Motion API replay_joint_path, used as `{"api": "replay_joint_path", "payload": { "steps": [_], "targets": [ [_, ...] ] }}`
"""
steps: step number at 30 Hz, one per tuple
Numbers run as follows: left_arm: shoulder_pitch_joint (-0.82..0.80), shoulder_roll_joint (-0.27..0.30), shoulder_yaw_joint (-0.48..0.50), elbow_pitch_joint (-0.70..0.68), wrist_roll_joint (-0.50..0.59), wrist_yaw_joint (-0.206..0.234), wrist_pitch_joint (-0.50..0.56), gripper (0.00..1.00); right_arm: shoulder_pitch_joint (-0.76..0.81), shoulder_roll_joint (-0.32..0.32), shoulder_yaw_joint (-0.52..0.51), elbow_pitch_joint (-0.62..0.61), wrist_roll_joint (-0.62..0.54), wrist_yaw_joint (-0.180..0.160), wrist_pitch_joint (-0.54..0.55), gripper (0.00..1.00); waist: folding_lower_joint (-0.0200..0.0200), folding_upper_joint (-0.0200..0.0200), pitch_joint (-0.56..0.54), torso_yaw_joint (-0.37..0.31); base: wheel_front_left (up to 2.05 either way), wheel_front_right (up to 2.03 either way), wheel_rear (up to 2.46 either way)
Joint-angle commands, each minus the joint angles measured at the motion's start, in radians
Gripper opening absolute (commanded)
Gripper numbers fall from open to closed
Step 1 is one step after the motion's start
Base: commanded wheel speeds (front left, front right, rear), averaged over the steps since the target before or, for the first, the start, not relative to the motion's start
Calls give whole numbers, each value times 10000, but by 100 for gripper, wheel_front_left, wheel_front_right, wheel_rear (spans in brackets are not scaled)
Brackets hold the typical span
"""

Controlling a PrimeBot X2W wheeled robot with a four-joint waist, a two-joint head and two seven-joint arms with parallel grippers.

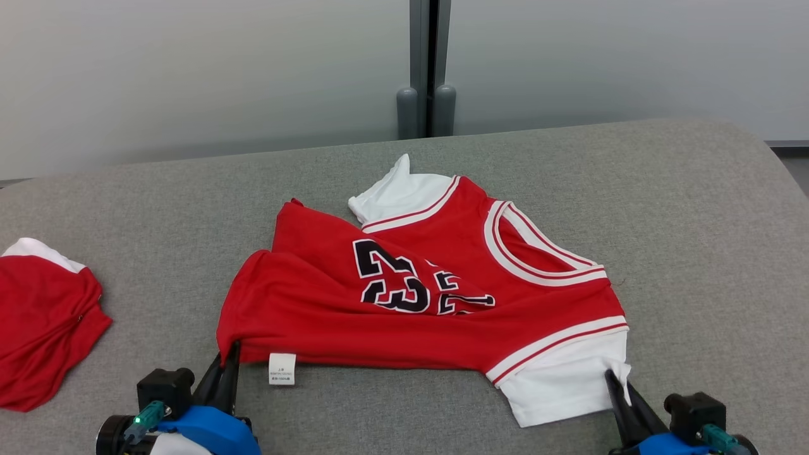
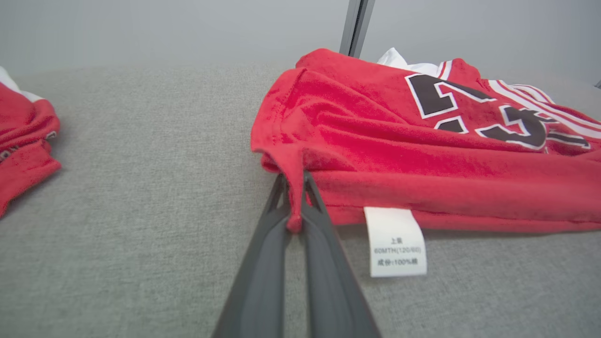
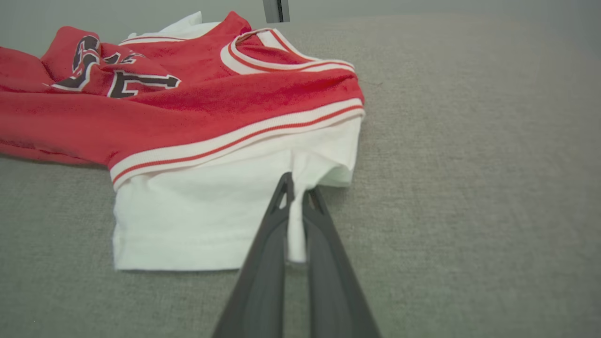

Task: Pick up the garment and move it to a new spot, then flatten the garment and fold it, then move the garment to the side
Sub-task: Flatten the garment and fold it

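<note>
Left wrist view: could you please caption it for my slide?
Left gripper, jaws shut, pinches a corner of the red-and-white number-23 jersey on a grey fabric surface.

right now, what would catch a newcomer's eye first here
The red number 23 jersey lies rumpled in the middle of the grey surface. The left gripper pinches its red hem corner beside the white care label, while the right gripper pinches its white sleeve. A second red garment sits at the far left.
</note>
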Motion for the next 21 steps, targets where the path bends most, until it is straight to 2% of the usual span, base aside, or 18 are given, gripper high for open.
{"api": "replay_joint_path", "payload": {
  "steps": [1,7,11,12,16,21],
  "targets": [
    [12,117,129,-433,62,-12,-3,0,-331,-45,-15,-391,19,3,-61,0,0,-1,22,42,0,0,0],
    [-668,546,174,-1600,189,-13,-4,0,-1192,-155,-234,-1706,-9,1,89,0,0,-1,273,99,0,0,0],
    [-2164,1236,-314,-1944,250,-13,36,0,-2785,-285,-73,-2486,164,1,406,0,0,-1,793,62,0,0,0],
    [-2164,1236,-314,-1944,250,-13,36,0,-2785,-285,-73,-2486,164,1,406,0,0,-1,793,62,0,0,0],
    [-3771,1852,-758,-2021,-33,-13,330,0,-4665,-200,134,-2535,272,3,543,0,0,-1,1490,-68,0,0,0],
    [-5993,2562,-1338,-1959,-371,-13,861,0,-7478,-91,286,-1672,361,3,683,0,0,-1,2445,-279,0,0,0]
  ]
}}
